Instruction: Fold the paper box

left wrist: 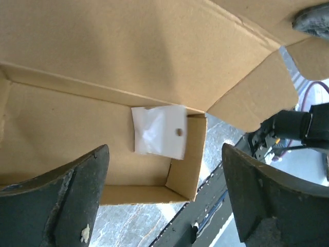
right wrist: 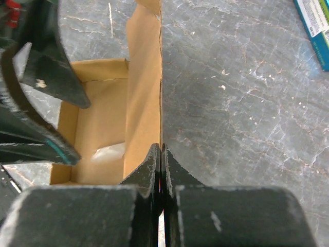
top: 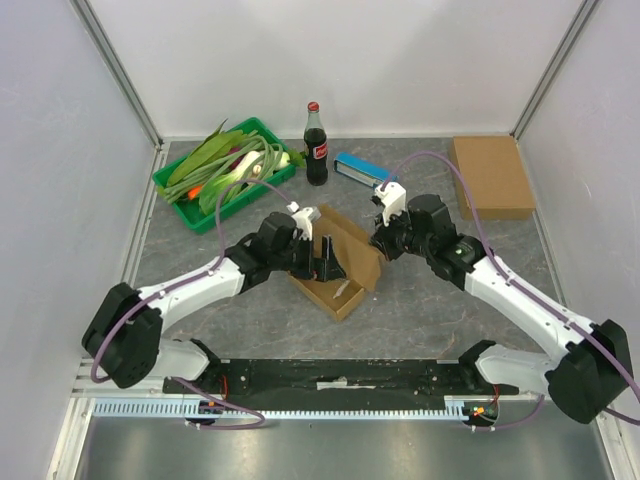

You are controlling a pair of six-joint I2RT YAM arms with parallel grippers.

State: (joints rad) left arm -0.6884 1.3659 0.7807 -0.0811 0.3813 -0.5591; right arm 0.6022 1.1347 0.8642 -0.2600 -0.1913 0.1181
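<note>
The brown paper box (top: 345,268) lies open in the middle of the table, its lid flap raised at the far side. My left gripper (top: 326,262) is open and hangs over the box's inside. In the left wrist view its jaws (left wrist: 164,150) stand wide apart over the box's near corner (left wrist: 187,172), with a white slip (left wrist: 158,130) on the box floor. My right gripper (top: 381,244) is shut on the edge of the upright flap (right wrist: 144,98); its fingertips (right wrist: 161,150) pinch the thin cardboard. The left fingers (right wrist: 49,72) show above the box.
A green tray (top: 172,190) of vegetables stands at the back left. A cola bottle (top: 316,145) and a blue packet (top: 360,168) stand behind the box. A flat cardboard piece (top: 490,175) lies at the back right. The blue packet also shows in the right wrist view (right wrist: 314,25).
</note>
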